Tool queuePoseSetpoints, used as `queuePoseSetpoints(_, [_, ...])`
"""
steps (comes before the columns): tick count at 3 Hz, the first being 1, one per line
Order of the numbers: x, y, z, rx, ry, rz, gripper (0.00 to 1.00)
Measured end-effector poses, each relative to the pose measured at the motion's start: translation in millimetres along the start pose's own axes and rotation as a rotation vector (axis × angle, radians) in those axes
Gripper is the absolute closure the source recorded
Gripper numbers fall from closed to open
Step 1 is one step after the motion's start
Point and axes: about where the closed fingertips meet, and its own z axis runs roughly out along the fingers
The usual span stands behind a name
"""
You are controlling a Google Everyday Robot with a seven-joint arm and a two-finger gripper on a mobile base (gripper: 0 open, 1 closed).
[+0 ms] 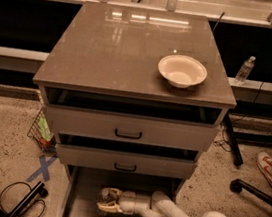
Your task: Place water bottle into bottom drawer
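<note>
1. Camera view: the gripper (109,201) sits low inside the bottom drawer (81,208), fingers closed around the water bottle (105,195).
2. It lies between the fingers, just above the drawer floor; its long axis cannot be told.

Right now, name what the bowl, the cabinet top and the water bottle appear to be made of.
The bowl: likely paper or foam, matte cream, thin rim. The cabinet top: smooth grey-brown laminate or similar; it mirrors the lights. The water bottle: seemingly clear plastic, dim and partly hidden at the gripper, low inside the bottom drawer.
</note>
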Motion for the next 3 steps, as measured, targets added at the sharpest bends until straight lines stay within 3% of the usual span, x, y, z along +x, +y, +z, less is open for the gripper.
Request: queuePoseSetpoints(3, [28.6, -1.5, 4.9, 0.014, -0.005, 0.02, 1.0])
